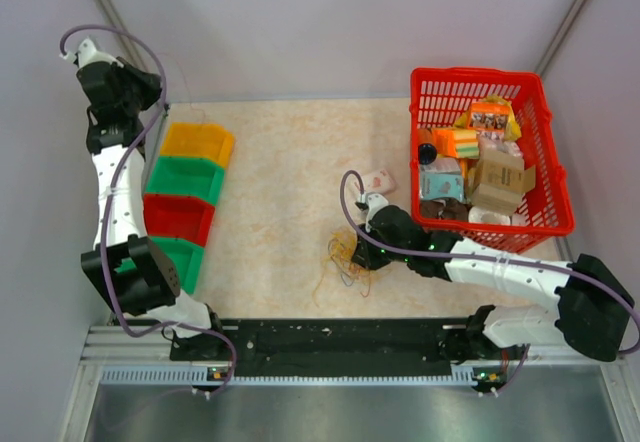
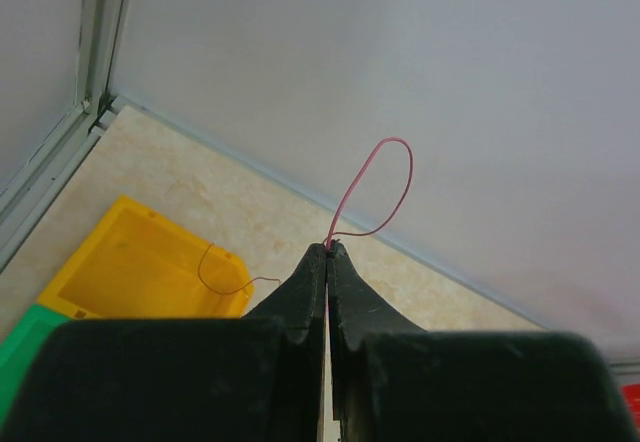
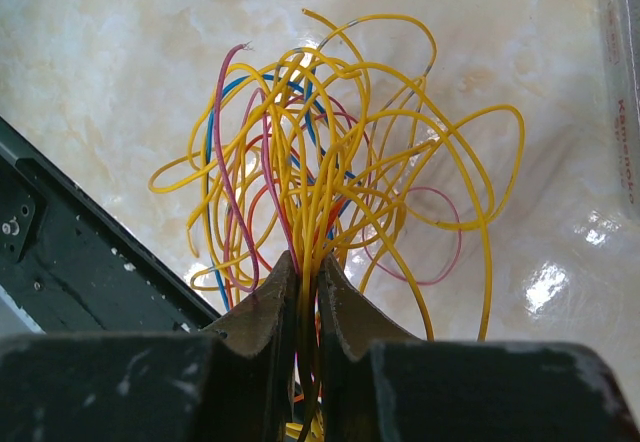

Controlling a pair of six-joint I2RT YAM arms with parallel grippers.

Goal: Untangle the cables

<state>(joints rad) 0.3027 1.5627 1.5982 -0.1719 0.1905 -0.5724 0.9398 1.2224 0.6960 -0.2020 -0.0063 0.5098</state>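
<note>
My left fingers [image 2: 324,260] are pressed fully together, pinching one pink cable [image 2: 375,177] right at their tips, its loop standing free in the air above the yellow bin [image 2: 140,272]. A thin dark strand [image 2: 225,277] lies over that bin's rim; I can't tell whether it joins the pink one. My right fingers [image 3: 298,280] are almost closed on a thick bunch of yellow strands, low over the bench [image 1: 280,162], with the rest of the tangle [image 3: 340,162] fanned out beyond them. My worry: that bunch holds many strands, so pulling could cinch the knots tighter. The pink cable's tip grip could also slip.
</note>
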